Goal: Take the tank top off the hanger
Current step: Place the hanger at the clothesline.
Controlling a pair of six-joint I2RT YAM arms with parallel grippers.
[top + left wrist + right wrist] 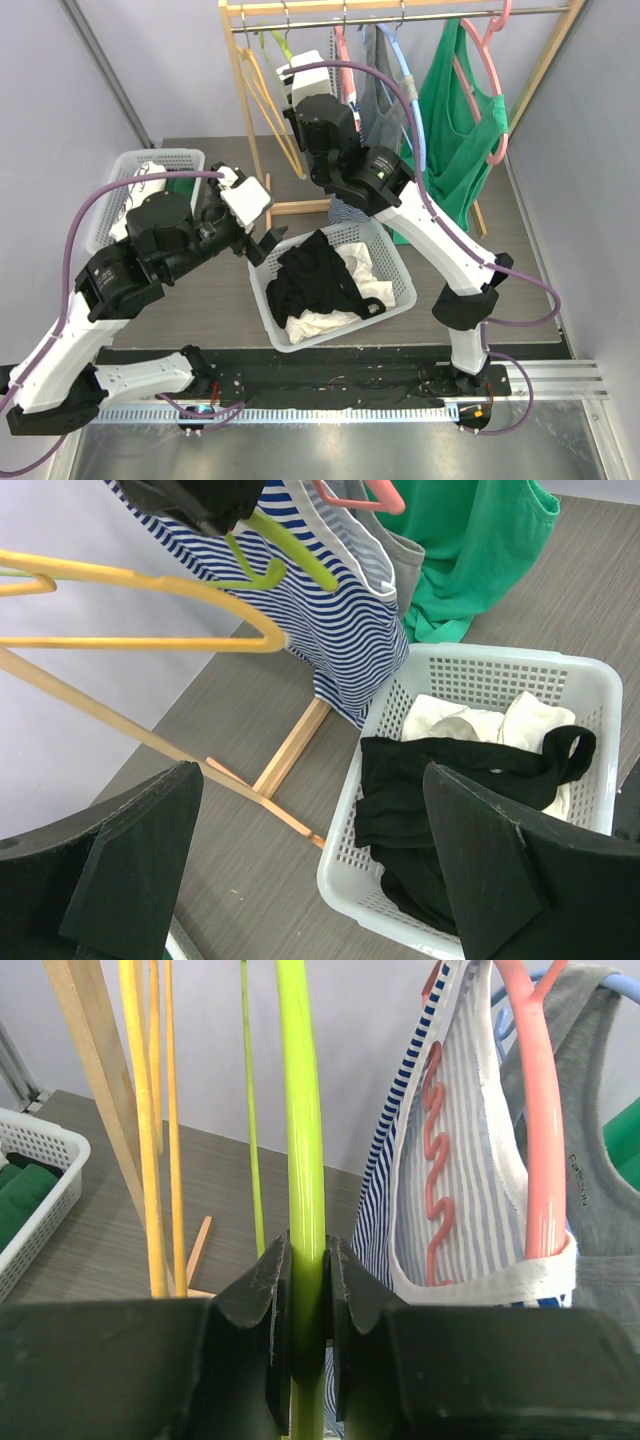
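Grey wood-grain tabletop (220, 310) is enclosed by pale walls (40, 120), with a wooden rack (243, 100) set at twelve o'clock. The black tank top (310, 275) is laid in the central white basket (400, 270). The left gripper (310, 870) is spread wide at the basket's ten o'clock; a green hanger (300, 1110) is clamped by the right gripper (308, 1270).

The right gripper (308, 1290) pinches the upright bar of a lime-green hanger (303, 1110) between its fingers. To the left are yellow hangers (145, 1110), a wooden rack post (95, 1070) and a white basket (40, 1175). On the right, a striped tank top (460, 1160) hangs on a pink hanger (540, 1110), just beside a grey tank top (600, 1190).
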